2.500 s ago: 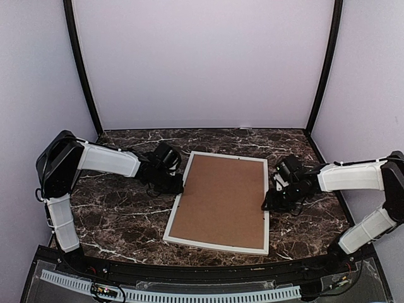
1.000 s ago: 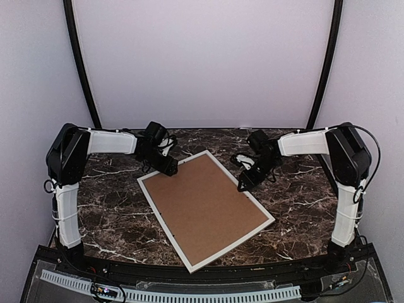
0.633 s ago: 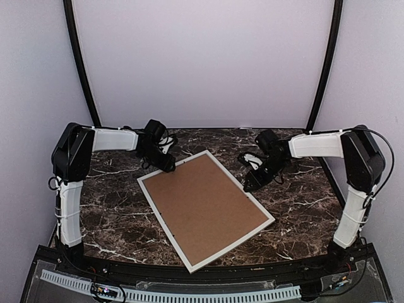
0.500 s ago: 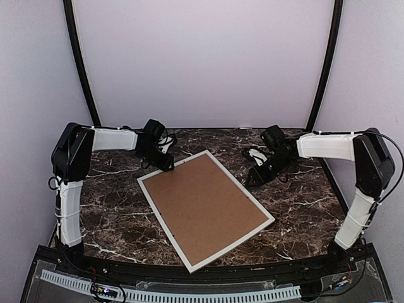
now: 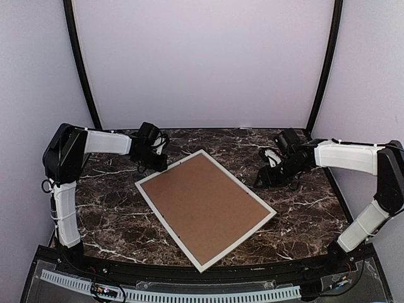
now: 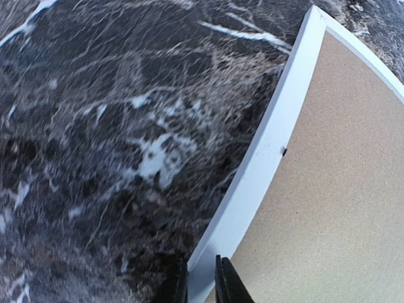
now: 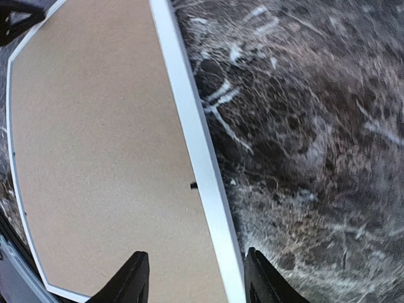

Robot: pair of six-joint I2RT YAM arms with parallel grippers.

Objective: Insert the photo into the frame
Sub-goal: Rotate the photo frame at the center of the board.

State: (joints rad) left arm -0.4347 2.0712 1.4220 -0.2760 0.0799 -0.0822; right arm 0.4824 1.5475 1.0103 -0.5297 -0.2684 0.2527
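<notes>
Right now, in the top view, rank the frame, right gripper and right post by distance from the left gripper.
1. frame, its far left edge right at the left gripper.
2. right gripper, off the frame's right side.
3. right post, at the back right corner.

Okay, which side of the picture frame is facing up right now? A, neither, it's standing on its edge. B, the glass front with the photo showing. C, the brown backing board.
C: the frame lies flat on the marble table, and its brown backing board fills the white border.
</notes>
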